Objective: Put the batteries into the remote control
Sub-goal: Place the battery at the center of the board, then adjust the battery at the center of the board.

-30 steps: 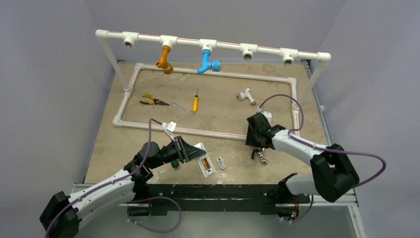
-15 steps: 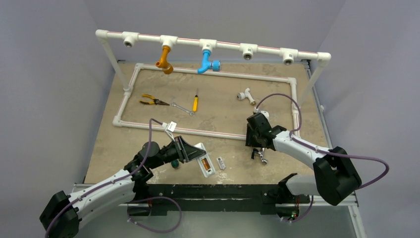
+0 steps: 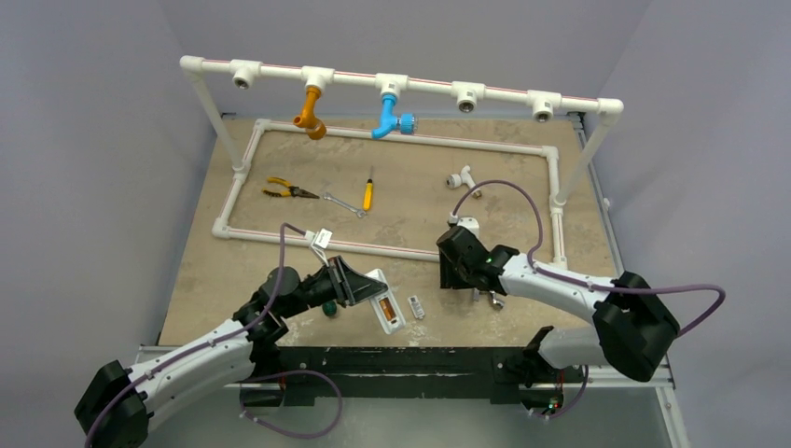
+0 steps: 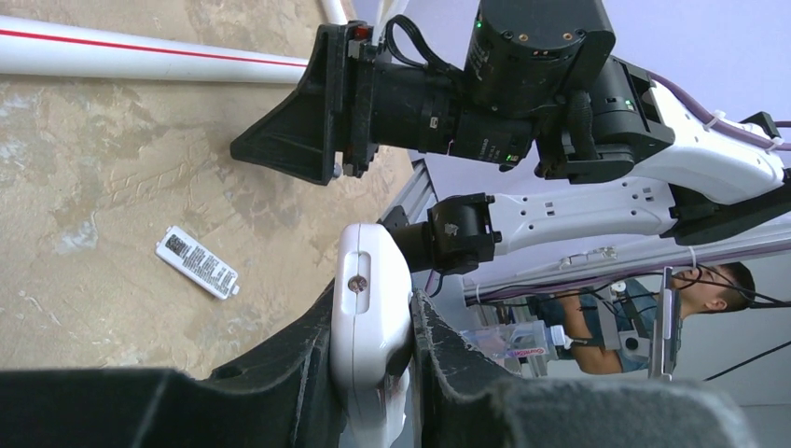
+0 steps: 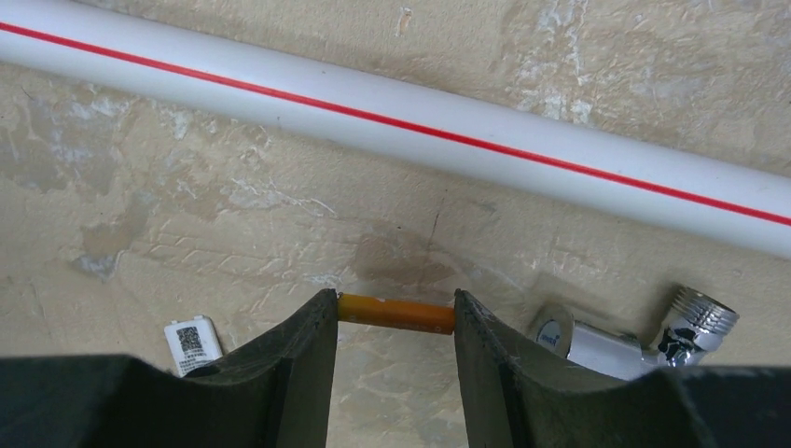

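My left gripper (image 3: 370, 287) is shut on the white remote control (image 3: 385, 302), gripping its edges well above the near table; the left wrist view shows the remote (image 4: 373, 313) clamped between both fingers. The battery bay faces up with one orange battery (image 3: 383, 309) in it. My right gripper (image 3: 455, 276) hovers right of the remote, above the table. In the right wrist view it (image 5: 396, 329) is shut on a second orange battery (image 5: 396, 313), held end to end between the fingertips.
A small white battery cover (image 3: 416, 307) lies right of the remote. A chrome fitting (image 3: 492, 299) lies below the right gripper. A white pipe frame (image 3: 392, 250) runs behind, enclosing pliers (image 3: 283, 190), a screwdriver (image 3: 367, 194) and a white fitting (image 3: 463, 179).
My right gripper has moved left and slightly nearer with the battery, closer to the remote. The left arm and the remote have not moved.
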You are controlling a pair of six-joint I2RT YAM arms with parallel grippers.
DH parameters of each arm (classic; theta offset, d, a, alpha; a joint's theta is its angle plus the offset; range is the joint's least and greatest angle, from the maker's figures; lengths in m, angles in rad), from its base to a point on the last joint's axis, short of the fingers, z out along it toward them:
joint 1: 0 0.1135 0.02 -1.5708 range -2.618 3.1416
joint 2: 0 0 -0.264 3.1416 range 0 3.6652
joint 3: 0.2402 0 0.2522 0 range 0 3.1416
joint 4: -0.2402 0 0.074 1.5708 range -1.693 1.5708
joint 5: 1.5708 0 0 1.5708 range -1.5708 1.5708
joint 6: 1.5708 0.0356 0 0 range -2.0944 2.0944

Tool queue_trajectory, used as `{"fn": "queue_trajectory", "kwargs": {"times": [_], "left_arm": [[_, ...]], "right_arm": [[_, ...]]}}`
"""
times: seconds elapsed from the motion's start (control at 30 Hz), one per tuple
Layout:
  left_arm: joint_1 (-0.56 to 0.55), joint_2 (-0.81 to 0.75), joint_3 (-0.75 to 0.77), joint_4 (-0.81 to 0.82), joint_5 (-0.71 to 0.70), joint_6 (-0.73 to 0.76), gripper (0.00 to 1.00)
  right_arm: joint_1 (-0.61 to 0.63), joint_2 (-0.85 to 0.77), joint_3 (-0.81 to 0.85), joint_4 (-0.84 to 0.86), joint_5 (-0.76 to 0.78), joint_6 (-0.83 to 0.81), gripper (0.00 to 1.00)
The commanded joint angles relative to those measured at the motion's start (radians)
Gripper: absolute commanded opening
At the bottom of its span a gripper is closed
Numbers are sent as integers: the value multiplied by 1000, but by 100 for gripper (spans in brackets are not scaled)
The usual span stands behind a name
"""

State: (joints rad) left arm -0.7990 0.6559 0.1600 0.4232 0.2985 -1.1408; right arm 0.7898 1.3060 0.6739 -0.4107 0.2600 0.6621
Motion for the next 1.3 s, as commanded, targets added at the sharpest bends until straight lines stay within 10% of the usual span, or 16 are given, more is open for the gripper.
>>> {"fn": "queue_trajectory", "kwargs": {"times": [0.0,0.5,1.27], "left_arm": [[-3,-28,30,12,-7,4,0],[-4,-31,32,10,1,0,0],[-4,-29,44,-1,4,6,0]], "right_arm": [[41,7,43,-59,79,110,30],[133,97,83,-126,119,288,55],[132,-17,108,31,-251,-563,59]]}}
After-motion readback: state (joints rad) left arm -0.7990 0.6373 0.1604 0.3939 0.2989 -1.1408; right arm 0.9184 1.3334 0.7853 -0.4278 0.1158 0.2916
